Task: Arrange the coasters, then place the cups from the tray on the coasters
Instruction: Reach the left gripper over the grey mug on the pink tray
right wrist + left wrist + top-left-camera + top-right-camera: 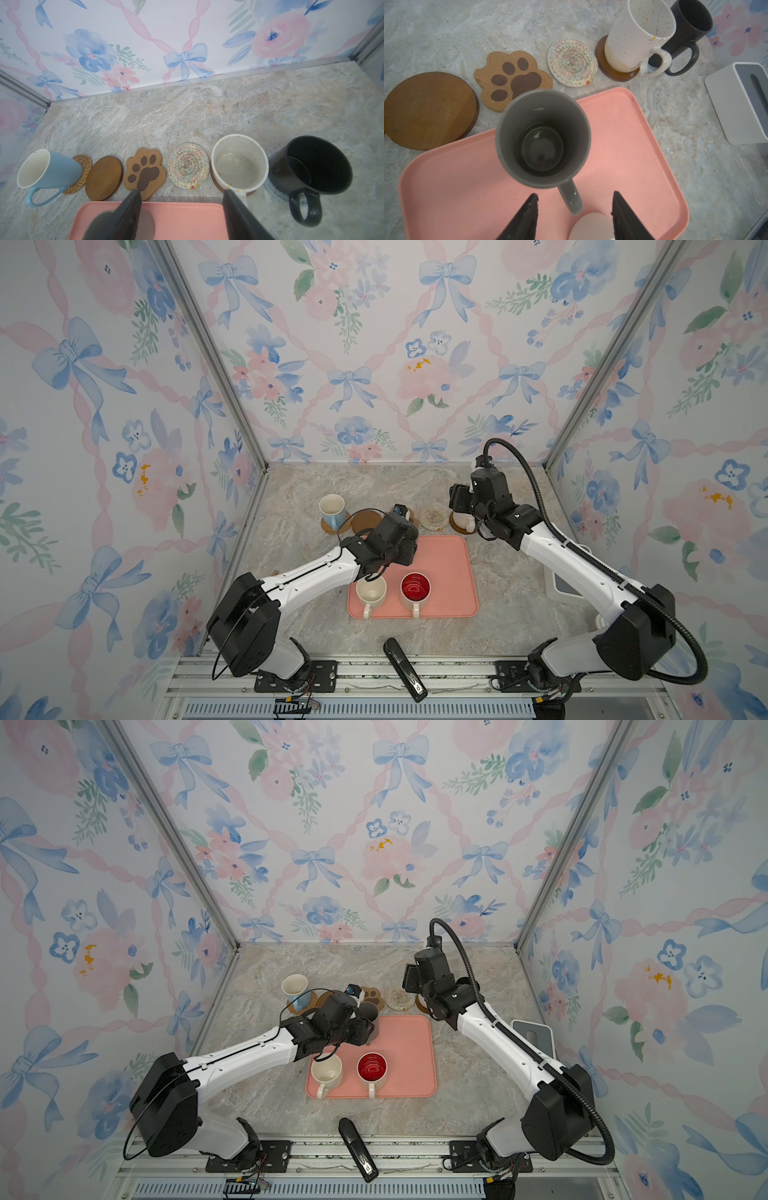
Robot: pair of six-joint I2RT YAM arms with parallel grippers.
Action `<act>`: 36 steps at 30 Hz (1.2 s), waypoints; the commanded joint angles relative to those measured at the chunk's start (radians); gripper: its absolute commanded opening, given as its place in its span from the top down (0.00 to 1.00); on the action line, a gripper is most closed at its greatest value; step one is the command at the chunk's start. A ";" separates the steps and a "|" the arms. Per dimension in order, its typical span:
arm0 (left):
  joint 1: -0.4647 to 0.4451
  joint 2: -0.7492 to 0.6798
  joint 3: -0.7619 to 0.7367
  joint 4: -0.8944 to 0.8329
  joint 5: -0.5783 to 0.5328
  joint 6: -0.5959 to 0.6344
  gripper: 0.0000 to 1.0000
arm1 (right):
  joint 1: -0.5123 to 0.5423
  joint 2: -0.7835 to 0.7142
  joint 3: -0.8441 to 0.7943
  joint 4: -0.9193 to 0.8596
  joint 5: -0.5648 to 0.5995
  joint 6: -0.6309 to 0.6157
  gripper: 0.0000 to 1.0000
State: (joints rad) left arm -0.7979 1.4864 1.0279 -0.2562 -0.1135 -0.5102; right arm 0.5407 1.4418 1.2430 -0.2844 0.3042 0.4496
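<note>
1. The grey cup (543, 137) was seen upright near the middle of the tray's far edge.
2. The left gripper (575, 195) was held released, its jaws spread either side of the cup's handle without contact.
3. The right gripper (181, 191) was seen open and empty by the speckled cup (239, 164), which was set on a brown coaster (600, 54).

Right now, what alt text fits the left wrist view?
A grey mug stands on the pink tray, its handle between the jaws of the open left gripper, untouched. Past the tray lie a bare brown round coaster, a paw-print coaster and a cream crochet coaster, then a speckled mug on a dark brown coaster beside a black mug.
</note>
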 commanded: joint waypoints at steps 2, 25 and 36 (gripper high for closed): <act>-0.030 0.039 0.064 0.000 -0.041 -0.037 0.44 | 0.000 0.012 -0.063 0.045 -0.003 -0.004 0.34; -0.082 0.041 0.098 -0.167 -0.188 -0.222 0.47 | -0.073 0.096 -0.092 0.106 -0.125 0.010 0.36; -0.082 0.076 0.082 -0.167 -0.191 -0.264 0.52 | -0.075 0.074 -0.120 0.136 -0.120 0.024 0.37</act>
State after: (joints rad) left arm -0.8783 1.5356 1.1278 -0.3996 -0.2852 -0.7502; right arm 0.4702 1.5311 1.1381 -0.1696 0.1864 0.4576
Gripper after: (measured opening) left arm 0.484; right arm 0.627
